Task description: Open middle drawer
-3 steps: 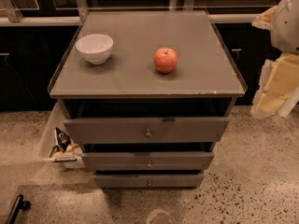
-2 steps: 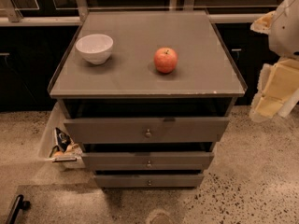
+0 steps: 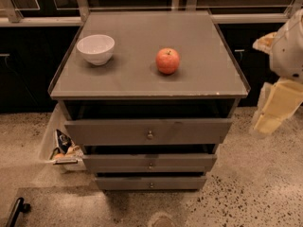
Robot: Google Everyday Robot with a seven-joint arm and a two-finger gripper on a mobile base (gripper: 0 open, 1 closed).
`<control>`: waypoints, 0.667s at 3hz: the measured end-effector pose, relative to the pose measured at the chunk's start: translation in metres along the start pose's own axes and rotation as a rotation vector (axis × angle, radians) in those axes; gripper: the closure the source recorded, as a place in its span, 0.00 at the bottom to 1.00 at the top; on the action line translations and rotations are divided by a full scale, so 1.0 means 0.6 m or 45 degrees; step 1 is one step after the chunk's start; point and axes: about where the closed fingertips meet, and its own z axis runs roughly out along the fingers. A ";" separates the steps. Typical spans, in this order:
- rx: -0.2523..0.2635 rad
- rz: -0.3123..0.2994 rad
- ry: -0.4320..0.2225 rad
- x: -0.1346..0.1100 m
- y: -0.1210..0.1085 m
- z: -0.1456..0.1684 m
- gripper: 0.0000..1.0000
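The grey-brown cabinet (image 3: 142, 74) has three drawers. The middle drawer (image 3: 118, 162) is the low, wide front second from the top, with a small round metal knob (image 3: 150, 165) at its centre. A dark gap shows above it. The taller top drawer (image 3: 109, 131) sits above it and the slim bottom drawer (image 3: 123, 182) below. My gripper (image 3: 277, 105) is on the white and yellowish arm at the right edge of the view. It is well to the right of the cabinet, higher than the cabinet top, and touches nothing.
A white bowl (image 3: 95, 48) and a red apple (image 3: 167, 61) sit on the cabinet top. A white bin (image 3: 53, 136) with small packets stands on the floor to the left of the drawers. Dark cabinets line the back. A black handle (image 3: 16, 211) is at the bottom left.
The arm at the right edge has shifted slightly downward. The drawers, bowl and apple have not moved.
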 end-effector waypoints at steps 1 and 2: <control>-0.050 0.072 -0.052 0.032 0.049 0.069 0.00; -0.097 0.111 -0.104 0.055 0.112 0.146 0.00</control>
